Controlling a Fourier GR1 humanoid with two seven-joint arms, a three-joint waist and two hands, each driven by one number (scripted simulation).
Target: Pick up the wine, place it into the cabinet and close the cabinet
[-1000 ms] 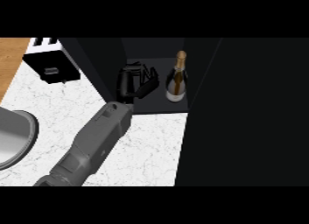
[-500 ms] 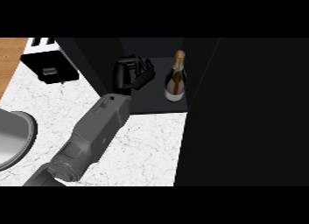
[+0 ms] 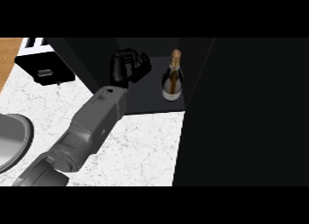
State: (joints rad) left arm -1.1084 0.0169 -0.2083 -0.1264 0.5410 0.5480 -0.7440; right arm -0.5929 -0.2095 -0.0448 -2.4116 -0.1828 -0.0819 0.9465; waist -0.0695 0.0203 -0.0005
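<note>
The wine bottle [image 3: 173, 78], dark with a gold neck and a pale label, stands upright on the dark cabinet floor [image 3: 150, 103] inside the open cabinet. My left hand [image 3: 126, 66] is just to the bottle's left, inside the cabinet opening. Its fingers are relaxed and hold nothing, and a small gap separates them from the bottle. Its grey forearm [image 3: 92, 122] runs down to the lower left over the counter. My right hand does not show.
A tall dark panel [image 3: 254, 113] fills the right side, next to the bottle. A black box-shaped appliance [image 3: 45, 72] sits on the white marble counter [image 3: 140, 148] at upper left. A grey round basin [image 3: 5, 140] lies at the left edge.
My left hand has drawn away from the bottle, moving up and left in the view. The bottle stays standing in the cabinet.
</note>
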